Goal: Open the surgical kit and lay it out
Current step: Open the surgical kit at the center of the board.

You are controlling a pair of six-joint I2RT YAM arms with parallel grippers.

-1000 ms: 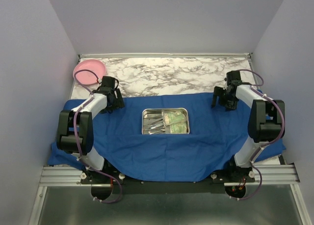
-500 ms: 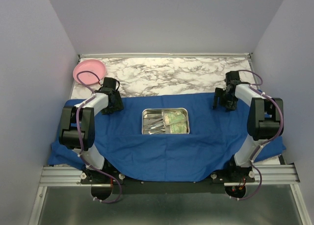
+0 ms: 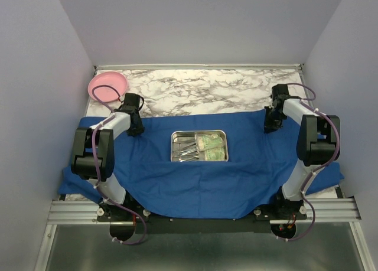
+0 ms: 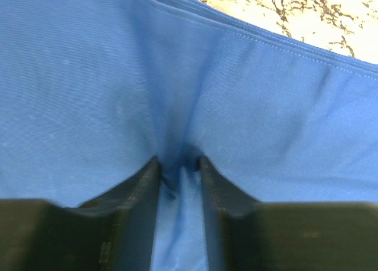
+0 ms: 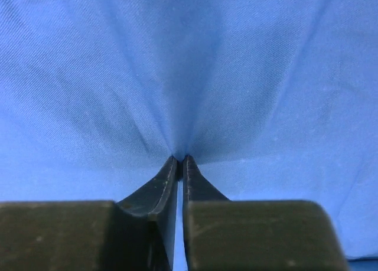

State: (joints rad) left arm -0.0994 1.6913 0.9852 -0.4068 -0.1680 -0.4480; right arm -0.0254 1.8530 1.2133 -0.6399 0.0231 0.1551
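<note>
The royal-blue cloth wrap lies spread over the table. On its middle sits the small steel tray, holding thin silver forceps and yellow-green packets. My left gripper presses down on the cloth's far left edge. In the left wrist view its jaws stand narrow, with a raised fold of cloth pinched between them. My right gripper is down on the far right edge. In the right wrist view it is shut tight on a pucker of cloth.
A pink bowl sits at the back left corner of the marble tabletop. Marble also shows beyond the cloth's stitched hem. Grey walls close in the sides and back. The cloth hangs over the near table edge.
Both grippers have dropped onto the cloth's far edge and closed from wide open, each pinching a fold. The tray and its contents have not moved.
</note>
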